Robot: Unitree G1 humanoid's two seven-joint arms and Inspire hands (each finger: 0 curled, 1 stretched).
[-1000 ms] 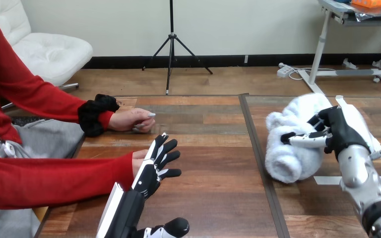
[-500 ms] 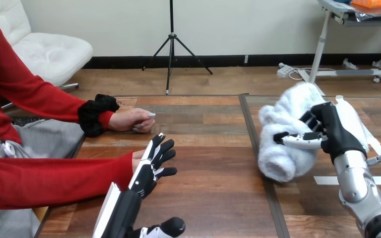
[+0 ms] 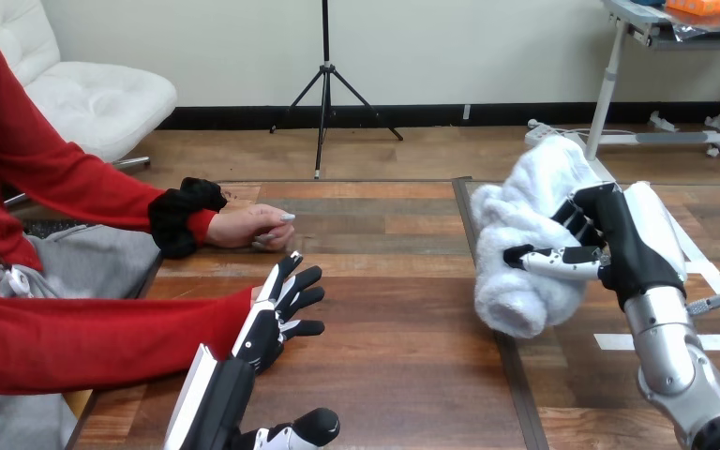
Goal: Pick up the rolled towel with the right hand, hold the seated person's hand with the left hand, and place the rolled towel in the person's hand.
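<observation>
Right hand [image 3: 611, 251]: closed around the rolled towel [image 3: 523, 246], fingers curled over the middle of the roll and thumb across its front. Towel is white and tilted, with its top end up and away and its lower end just right of the dark seam [image 3: 511, 394] in the table [image 3: 384, 356]. Can't tell if the lower end touches the wood. White tape [image 3: 616, 340] lies right of the seam, below the towel.

Left hand [image 3: 277, 317]: open, well left of the seam, fingers straight and spread, thumb apart and low. It sits right against the person's near hand [image 3: 259, 298], which pokes out of a red sleeve [image 3: 103, 342]; nothing is curled round it, and contact is unclear. The person's far hand [image 3: 248, 225] rests on the table farther back, also left of the seam, loosely closed. Bare tabletop lies between the left hand and the seam.
</observation>
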